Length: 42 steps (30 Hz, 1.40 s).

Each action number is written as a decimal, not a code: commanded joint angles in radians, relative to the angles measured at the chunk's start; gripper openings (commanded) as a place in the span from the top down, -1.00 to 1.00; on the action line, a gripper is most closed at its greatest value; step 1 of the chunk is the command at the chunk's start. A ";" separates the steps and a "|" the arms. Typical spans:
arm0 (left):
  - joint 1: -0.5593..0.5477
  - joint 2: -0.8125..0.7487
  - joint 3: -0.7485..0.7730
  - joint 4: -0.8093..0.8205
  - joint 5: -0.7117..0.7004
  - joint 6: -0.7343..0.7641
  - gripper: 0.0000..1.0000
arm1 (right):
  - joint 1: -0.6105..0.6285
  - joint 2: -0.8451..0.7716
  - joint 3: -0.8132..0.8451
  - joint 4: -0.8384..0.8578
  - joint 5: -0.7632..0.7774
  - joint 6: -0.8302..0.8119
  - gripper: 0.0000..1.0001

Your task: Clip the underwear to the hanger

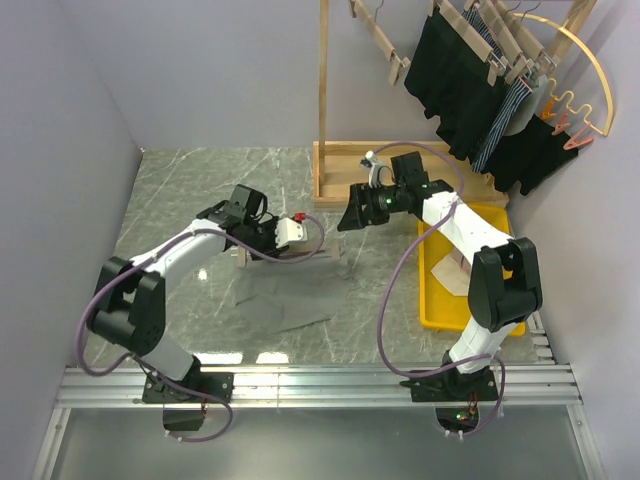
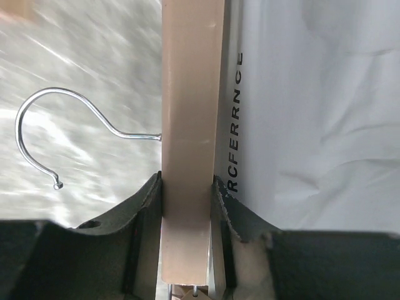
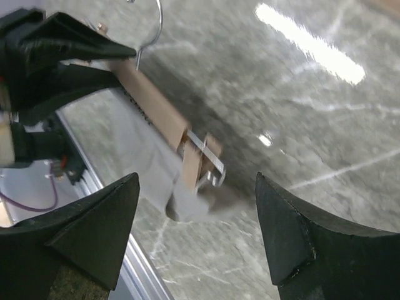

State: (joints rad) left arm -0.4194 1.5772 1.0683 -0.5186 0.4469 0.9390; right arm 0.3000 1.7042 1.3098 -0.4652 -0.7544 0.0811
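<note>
Lying between fingers (image 2: 145,209) of the left gripper (image 2: 186,184), the hanger (image 2: 190,94) seems clamped.

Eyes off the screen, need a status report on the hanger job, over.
Left gripper, jaws shut on hanger. Right gripper, jaws open, by end clip. Underwear lifted, edge at hanger. No obstruction seen.
</note>
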 commanded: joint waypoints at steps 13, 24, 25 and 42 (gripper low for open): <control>-0.090 -0.158 0.035 0.126 0.044 0.162 0.99 | 0.059 -0.078 0.137 -0.153 -0.123 -0.038 -0.29; -0.148 -0.184 0.053 0.178 0.033 0.199 0.99 | 0.128 -0.107 0.103 -0.231 -0.094 -0.101 -0.14; -0.153 -0.187 0.044 0.181 0.033 0.205 0.99 | 0.133 -0.110 0.103 -0.230 -0.083 -0.109 -0.14; -0.209 -0.246 -0.013 0.184 0.049 0.271 0.99 | 0.130 -0.150 0.094 -0.297 0.009 -0.228 -0.10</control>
State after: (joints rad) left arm -0.6254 1.3788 1.0592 -0.3809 0.4507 1.1931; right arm 0.4313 1.6176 1.4120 -0.7506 -0.7670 -0.1078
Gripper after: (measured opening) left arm 0.349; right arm 0.553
